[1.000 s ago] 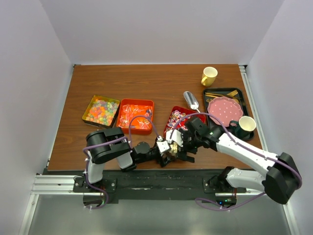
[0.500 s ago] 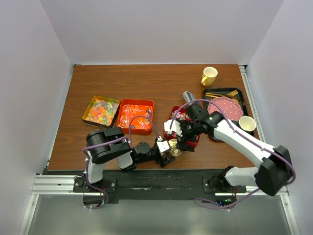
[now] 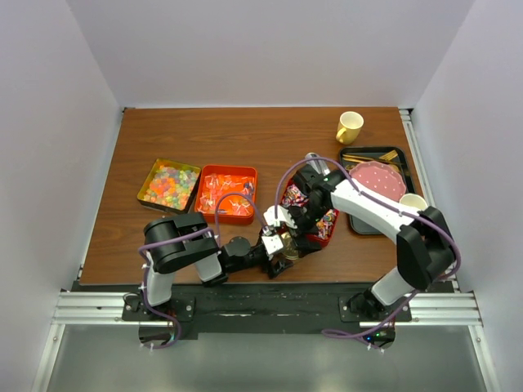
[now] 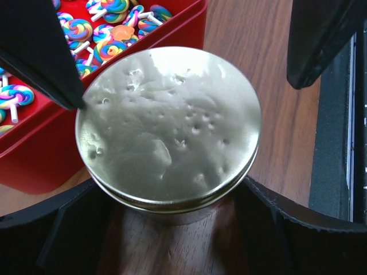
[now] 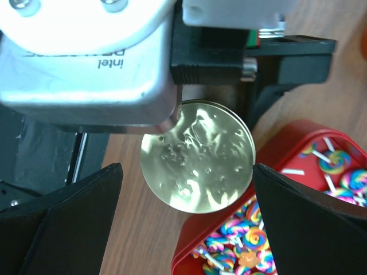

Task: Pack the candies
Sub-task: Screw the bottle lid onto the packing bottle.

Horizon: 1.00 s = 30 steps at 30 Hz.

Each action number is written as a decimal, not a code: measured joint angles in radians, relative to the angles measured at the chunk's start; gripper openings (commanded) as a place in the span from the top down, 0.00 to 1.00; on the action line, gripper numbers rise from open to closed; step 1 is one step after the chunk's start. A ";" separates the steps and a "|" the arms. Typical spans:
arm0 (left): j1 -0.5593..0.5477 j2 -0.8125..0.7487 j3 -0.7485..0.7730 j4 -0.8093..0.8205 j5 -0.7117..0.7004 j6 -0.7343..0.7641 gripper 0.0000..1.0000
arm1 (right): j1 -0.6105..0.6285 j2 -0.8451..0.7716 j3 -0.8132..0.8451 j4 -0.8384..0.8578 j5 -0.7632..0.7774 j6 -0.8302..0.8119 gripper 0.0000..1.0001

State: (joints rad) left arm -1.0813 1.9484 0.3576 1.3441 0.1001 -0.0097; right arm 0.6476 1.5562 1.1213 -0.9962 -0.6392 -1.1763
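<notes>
A jar with a round gold lid (image 4: 169, 126) stands on the table against a red tray (image 4: 34, 166) of swirled lollipop candies (image 4: 109, 46). My left gripper (image 4: 169, 192) is shut on the jar, one finger on each side of it. My right gripper (image 5: 188, 169) hangs open just above the lid (image 5: 198, 157), its fingers (image 4: 34, 51) spread wider than the lid and apart from it. From above, both grippers meet at the jar (image 3: 288, 245). More candies lie in a gold tray (image 3: 169, 185) and an orange tray (image 3: 226, 192).
A metal scoop (image 3: 317, 163) lies behind the red tray (image 3: 327, 233). At the right, a black tray (image 3: 359, 155) holds a pink dotted plate (image 3: 376, 181) and a cup (image 3: 413, 204). A yellow mug (image 3: 349, 126) stands at the back right.
My right arm has swung back and to the left, bringing its open gripper over the gold lid. The left gripper and the jar have stayed put.
</notes>
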 measured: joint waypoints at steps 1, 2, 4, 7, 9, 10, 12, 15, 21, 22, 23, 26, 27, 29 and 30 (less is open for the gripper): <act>0.000 0.000 0.000 0.000 -0.001 0.000 1.00 | 0.000 0.014 0.006 -0.011 -0.003 -0.011 0.01; 0.000 0.000 0.000 0.000 -0.002 0.000 1.00 | 0.000 0.032 0.013 -0.024 -0.009 -0.027 0.01; 0.000 0.000 0.000 0.000 -0.003 -0.001 1.00 | 0.000 0.043 0.024 -0.036 -0.016 -0.038 0.01; 0.000 0.000 0.000 -0.001 -0.003 -0.002 1.00 | -0.002 0.043 0.024 -0.037 -0.015 -0.043 0.01; 0.000 0.000 0.000 -0.001 -0.003 -0.002 1.00 | -0.004 0.039 0.018 -0.032 -0.016 -0.043 0.01; 0.000 0.000 0.000 -0.001 -0.004 -0.002 1.00 | -0.005 0.035 0.014 -0.028 -0.016 -0.043 0.01; 0.000 0.000 0.000 -0.001 -0.003 -0.002 1.00 | -0.007 0.026 0.000 -0.015 -0.016 -0.040 0.01; 0.000 0.001 0.001 0.000 -0.003 -0.002 1.00 | -0.008 -0.011 -0.041 0.036 -0.013 -0.012 0.01; 0.000 0.002 0.001 0.000 -0.003 -0.002 1.00 | -0.014 -0.039 -0.079 0.120 0.015 0.050 0.01; 0.000 0.002 0.001 0.000 -0.003 -0.002 1.00 | -0.014 -0.038 -0.079 0.124 0.020 0.052 0.01; 0.000 0.002 0.001 0.000 -0.003 -0.002 1.00 | -0.014 -0.037 -0.079 0.125 0.021 0.055 0.01; 0.000 0.002 0.002 0.000 -0.004 -0.002 1.00 | -0.015 -0.026 -0.079 0.124 0.023 0.055 0.01; 0.000 0.002 0.002 0.000 -0.005 -0.002 1.00 | -0.015 -0.019 -0.079 0.121 0.022 0.055 0.01; 0.000 0.002 0.002 -0.001 -0.006 -0.003 1.00 | -0.014 -0.008 -0.079 0.111 0.021 0.054 0.01; 0.000 0.002 0.003 -0.001 -0.006 -0.004 1.00 | -0.014 -0.007 -0.079 0.109 0.021 0.054 0.01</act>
State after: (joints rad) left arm -1.0813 1.9507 0.3603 1.3430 0.0940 -0.0135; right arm 0.6338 1.5490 1.0424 -0.8867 -0.6182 -1.1225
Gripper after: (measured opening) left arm 0.830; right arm 0.988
